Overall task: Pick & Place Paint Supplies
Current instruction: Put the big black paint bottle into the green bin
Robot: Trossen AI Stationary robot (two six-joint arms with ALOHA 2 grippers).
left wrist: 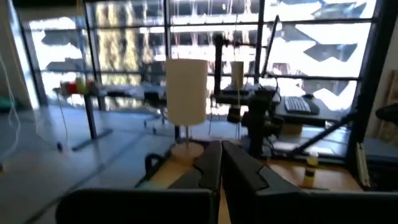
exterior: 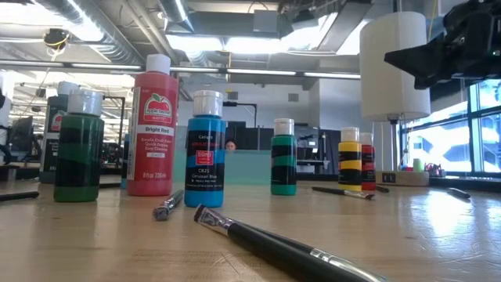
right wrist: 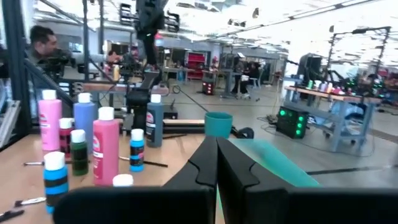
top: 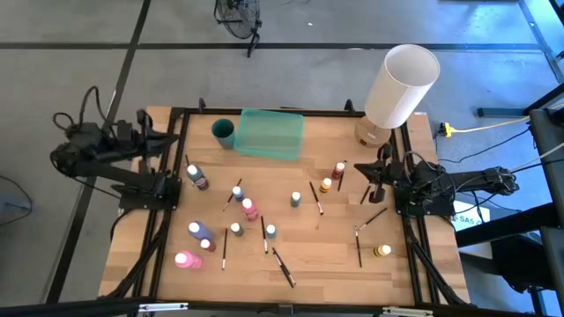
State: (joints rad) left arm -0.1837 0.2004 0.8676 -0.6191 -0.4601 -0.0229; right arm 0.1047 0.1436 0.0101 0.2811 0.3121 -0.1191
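Note:
Small paint bottles with white caps stand upright across the wooden table (top: 300, 255): pink (top: 249, 209), blue (top: 238, 191), yellow (top: 382, 251), red (top: 338, 170) and green (top: 295, 199). Thin dark paintbrushes (top: 284, 267) (top: 315, 198) lie flat between them. The low view shows a red bottle (exterior: 152, 125), a blue bottle (exterior: 206, 149) and a brush (exterior: 266, 239) up close. My left gripper (top: 169, 136) (left wrist: 219, 163) is shut, holds nothing and hangs raised over the far left corner. My right gripper (top: 363, 167) (right wrist: 216, 163) is shut, holds nothing and hangs above the right edge near the lamp.
A translucent green tray (top: 269, 134) and a teal cup (top: 224, 132) stand at the far middle. A big white cylindrical lamp (top: 401, 88) stands at the far right corner. Black frame rails (top: 163, 238) run along the table's left and right sides.

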